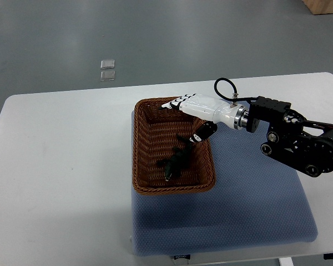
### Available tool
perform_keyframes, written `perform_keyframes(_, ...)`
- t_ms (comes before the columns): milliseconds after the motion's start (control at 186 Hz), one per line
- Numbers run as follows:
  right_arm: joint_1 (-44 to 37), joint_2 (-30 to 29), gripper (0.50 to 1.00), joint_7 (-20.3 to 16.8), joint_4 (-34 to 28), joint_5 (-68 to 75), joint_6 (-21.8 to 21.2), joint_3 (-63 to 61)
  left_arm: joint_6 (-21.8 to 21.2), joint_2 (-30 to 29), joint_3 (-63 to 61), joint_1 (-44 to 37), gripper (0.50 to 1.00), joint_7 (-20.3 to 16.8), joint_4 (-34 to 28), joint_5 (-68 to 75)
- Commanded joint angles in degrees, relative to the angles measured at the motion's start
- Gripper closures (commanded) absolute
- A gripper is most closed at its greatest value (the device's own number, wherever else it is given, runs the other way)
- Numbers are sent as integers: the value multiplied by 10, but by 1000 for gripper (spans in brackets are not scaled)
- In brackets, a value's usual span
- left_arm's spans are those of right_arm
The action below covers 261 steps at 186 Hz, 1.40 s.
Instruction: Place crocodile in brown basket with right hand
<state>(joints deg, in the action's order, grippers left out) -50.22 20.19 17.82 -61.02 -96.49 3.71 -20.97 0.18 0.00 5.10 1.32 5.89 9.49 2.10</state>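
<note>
A dark green toy crocodile (175, 159) lies inside the brown wicker basket (141, 160), near its middle, with nothing holding it. My right hand (195, 111) reaches in from the right and hovers over the basket's far right part. Its fingers (176, 103) are stretched out flat and hold nothing, and its thumb (204, 133) points down toward the crocodile's tail end. The left arm does not show.
The basket stands on the left part of a blue padded mat (255, 205), which covers the near right of the white table (61, 166). Two small clear squares (107, 68) lie on the grey floor beyond the table. A wooden box corner (324, 5) shows at top right.
</note>
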Motion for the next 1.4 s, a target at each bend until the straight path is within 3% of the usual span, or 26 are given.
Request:
perform_keyframes(0,16,0,603,-2,16,5,1,-39,0,0,0,0,500,0,0,0)
perform_keyframes(284,66,-15,603,-6,82,161,-51,-219,0,0,0,0,500,0,0,0)
perform_keyframes(537,111,-32,603,-46,123,315,-113,-372,0,0,0,0,500,0,0,0)
perform_keyframes(800,126,-50,603,-62,163,387,-160,-455,0,0,0,0,500,0,0,0)
perform_keyframes(805,127,-53,603,-65,177,408,-177,-465,0,0,0,0,500,0,0,-1)
perform_keyframes(955,140,-56,603,-70,192,473,-220,-506,0,0,0,0,500,0,0,0)
perform_keyframes(1159,146,-55,603,-74,217,561,-227,-504,0,0,0,0,500,0,0,0)
perform_keyframes(1395,146,-54,599,-74,252,568,-226,-500,0,0,0,0,500,0,0,0)
